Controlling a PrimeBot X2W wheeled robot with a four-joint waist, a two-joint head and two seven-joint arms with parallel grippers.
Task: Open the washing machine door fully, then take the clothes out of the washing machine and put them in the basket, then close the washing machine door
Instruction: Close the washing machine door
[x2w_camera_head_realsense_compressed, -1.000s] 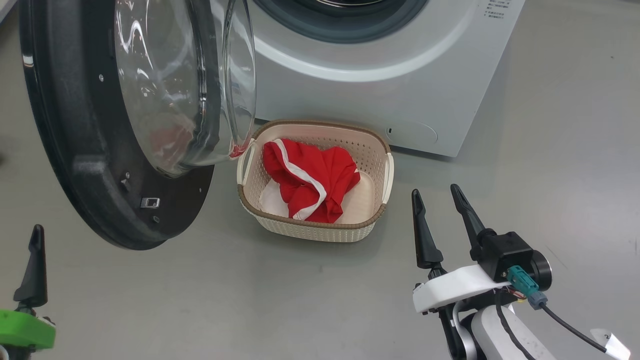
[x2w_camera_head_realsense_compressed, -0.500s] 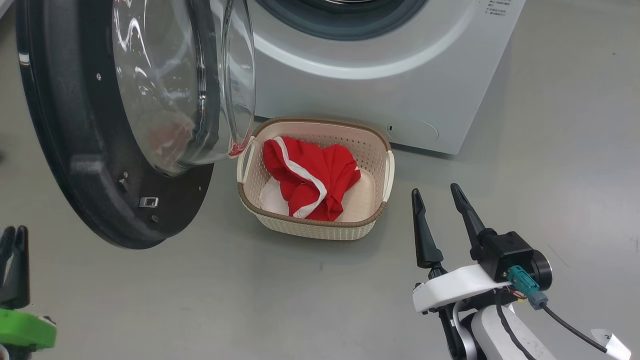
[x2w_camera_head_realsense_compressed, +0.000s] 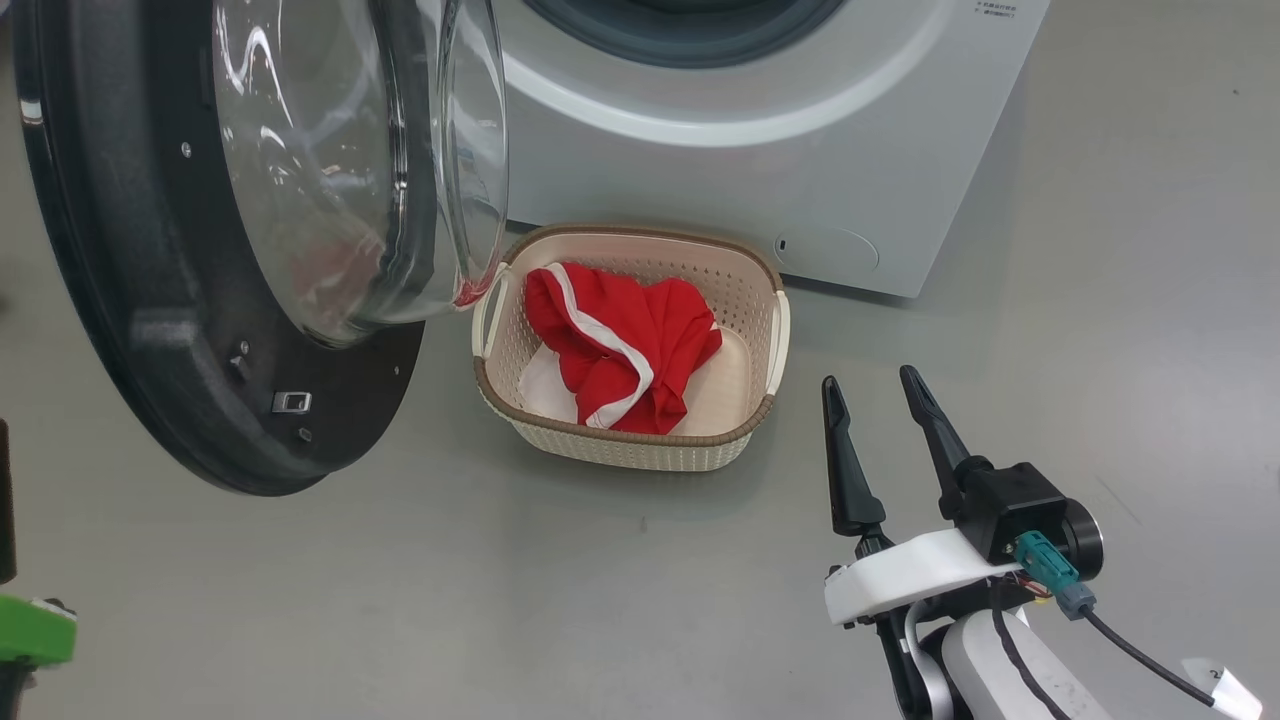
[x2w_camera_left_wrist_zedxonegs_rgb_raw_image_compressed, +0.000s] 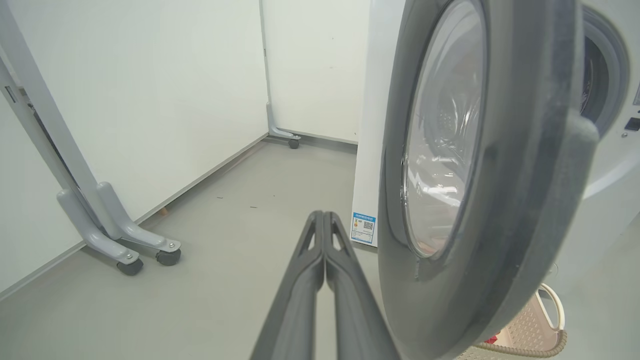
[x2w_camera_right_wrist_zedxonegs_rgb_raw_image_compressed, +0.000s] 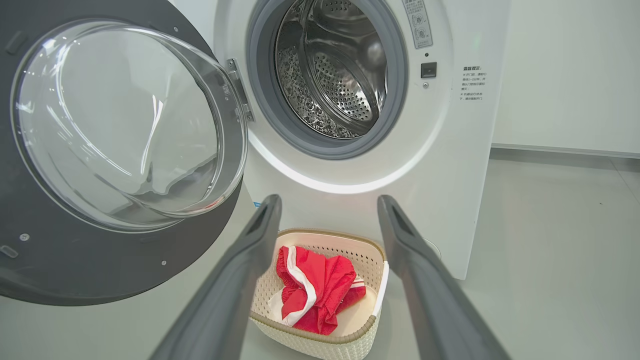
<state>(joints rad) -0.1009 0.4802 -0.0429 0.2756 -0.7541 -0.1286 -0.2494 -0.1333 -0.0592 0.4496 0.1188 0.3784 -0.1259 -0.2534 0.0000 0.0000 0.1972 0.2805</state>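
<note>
Grey floor lies bare around my work, with white walls behind. The washing machine door hangs open just right of my left gripper, its outer face turned towards the fingers. That gripper is closed, fingers pressed flat together with nothing between them. I judge this makes a blunt pusher for swinging the door home. Whether the fingers touch the black rim, I cannot tell.

My right gripper stands open and empty, well back from the machine. The basket sits on the floor ahead of it and below. The clothes lie heaped inside, red with white trim, so I take the unloading as done. Beyond the basket the drum of the washing machine looks empty.

For room, the door's lower rim overhangs the basket's near handle. The door's swing seems to pass above it. Left of my left gripper the floor is open as far as a wheeled frame by the wall. The right arm is clear of the door's path.
</note>
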